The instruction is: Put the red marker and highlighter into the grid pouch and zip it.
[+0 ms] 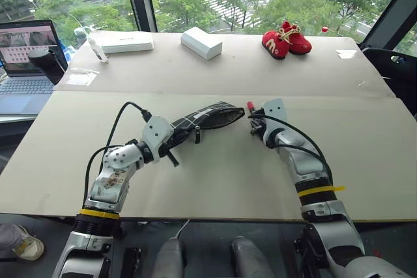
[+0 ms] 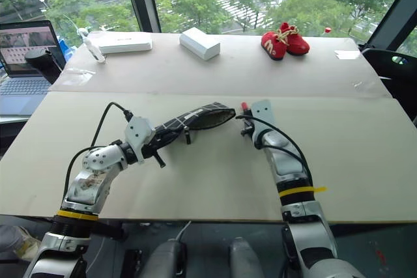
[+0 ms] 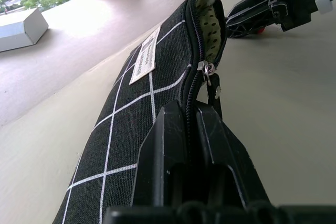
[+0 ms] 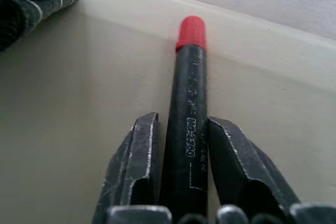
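Right gripper (image 4: 181, 145) is closing around slim dark red-capped marker (image 4: 187, 103); left gripper (image 3: 191, 140) clamps black white-gridded fabric pouch (image 3: 152, 98). Risk: the marker could snag on the narrow mouth.

both arms are silver-grey metal with chunky rounded joints, black cables looping loose over the forearms, and a yellow tape band round each one lower down. left gripper (image 1: 184, 136) and right gripper (image 1: 253, 122) have white housings and matte black, scuffed fingers (image 4: 137, 167)
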